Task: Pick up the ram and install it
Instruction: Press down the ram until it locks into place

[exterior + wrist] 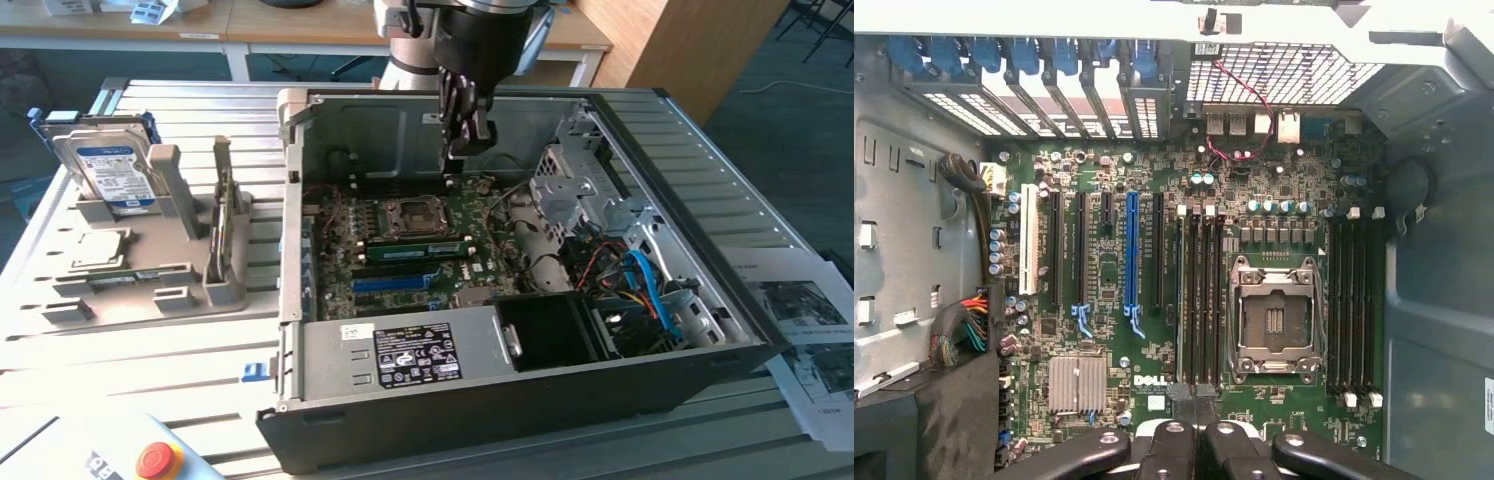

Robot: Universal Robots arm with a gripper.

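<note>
Clearly, the open computer case [534, 410] is the biggest thing, and the motherboard [494, 215] lies flat on its floor. The gripper [463, 150] hangs above the board, near the CPU socket [407, 217]. Its jaws are pressed together, and I see nothing between them. The ram [414, 250], a long green stick, sits just beside the CPU socket, along the memory slots.
</note>
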